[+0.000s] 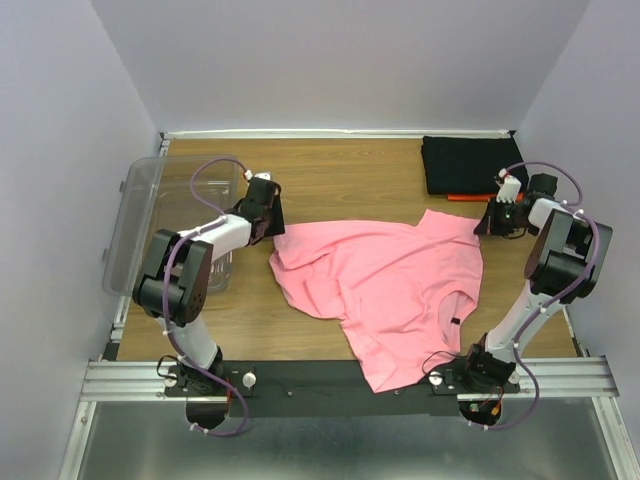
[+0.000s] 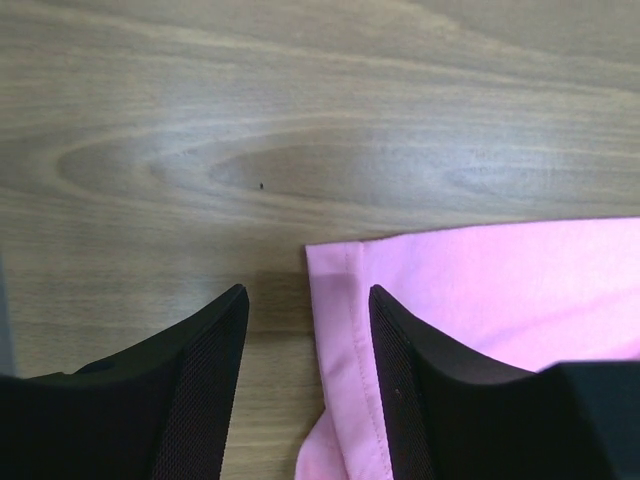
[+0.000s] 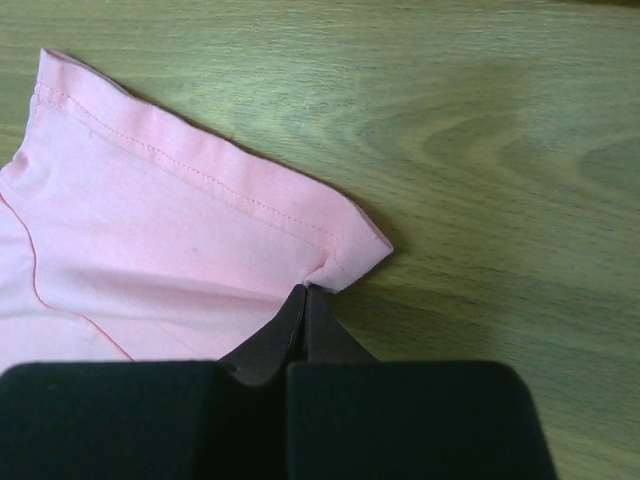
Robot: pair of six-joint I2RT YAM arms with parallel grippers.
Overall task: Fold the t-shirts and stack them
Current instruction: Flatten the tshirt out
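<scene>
Top view: pink t-shirt point(image 1: 385, 285) lies opened out and rumpled across the middle of the wooden table point(image 1: 330, 170). Its lower end spills past the table's near edge onto the black rail point(image 1: 300, 378) at bottom centre. Bare wood runs across the upper band of the frame above the shirt, and again at lower left between the shirt and the left arm's base. Black t-shirt point(image 1: 465, 165) sits folded in the upper right corner against the far edge, with a strip of orange-red t-shirt point(image 1: 462, 197) showing under its lower edge. Clear tub point(image 1: 150, 215) overhangs the table's left edge at upper left. Left gripper point(image 1: 272, 232) is at the pink shirt's left-hand corner; right gripper point(image 1: 487, 222) is at its upper right corner, just below the black shirt, with little room there. From above neither pincer's state can be read. Left wrist view settles it: fingers point(image 2: 200, 380) stand apart, the hemmed pink corner lies flat between them, one finger over cloth and the other over bare wood; contact cannot be told. Right wrist view: fingertips point(image 3: 290, 330) are pressed together, clamped on the pink cloth just inside its stitched corner, with a small pucker at the tips and open wood above and to the right.
</scene>
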